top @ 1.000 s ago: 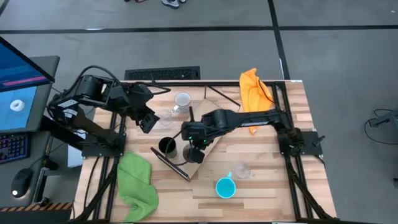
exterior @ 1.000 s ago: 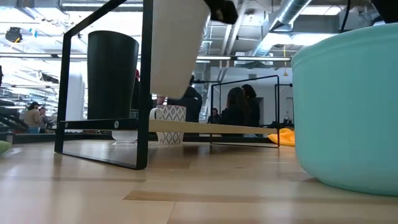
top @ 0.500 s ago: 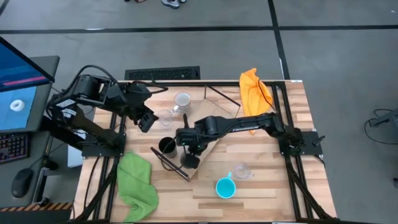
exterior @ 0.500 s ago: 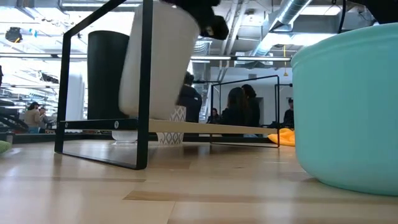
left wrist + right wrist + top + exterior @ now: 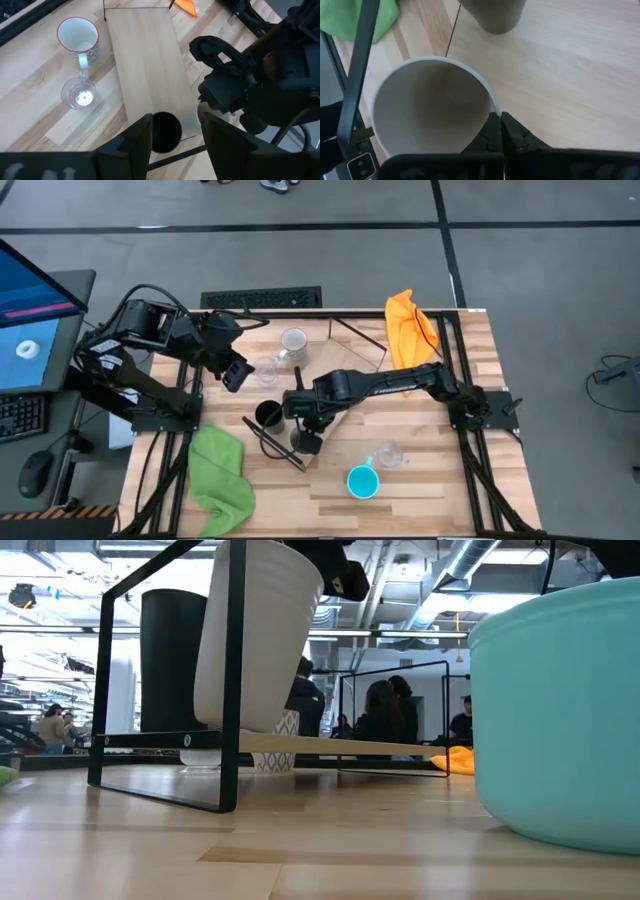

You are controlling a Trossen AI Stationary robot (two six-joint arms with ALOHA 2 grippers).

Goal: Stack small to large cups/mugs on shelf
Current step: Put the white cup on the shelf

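Observation:
My right gripper (image 5: 305, 420) is shut on the beige-grey cup (image 5: 432, 112), beside the black cup (image 5: 268, 415), which stands on the shelf (image 5: 335, 375), a light-wood board in a dark frame. In the low view the beige-grey cup (image 5: 260, 640) tilts, its base down at the board next to the black cup (image 5: 180, 660). My left gripper (image 5: 175, 145) is open and empty, above the table's left part. The white mug (image 5: 293, 342) and a clear glass (image 5: 267, 370) stand left of the shelf. The blue mug (image 5: 362, 480) and the second glass (image 5: 388, 453) stand near the front. My right gripper pinches the beige-grey cup's rim (image 5: 493, 107), with one finger inside the cup and one outside. The fingers come from above, slanting down. The cup hangs tilted below them. The frame bar hides whether its base (image 5: 240, 725) touches the shelf board.
A green cloth (image 5: 220, 470) lies at the front left and an orange cloth (image 5: 410, 325) at the back right. The shelf's dark frame posts (image 5: 235, 670) stand close around the held cup. Bare tabletop (image 5: 440, 470) lies at the front right.
My right gripper has carried the beige-grey cup toward the black cup and down to the shelf board. The cup is still tilted.

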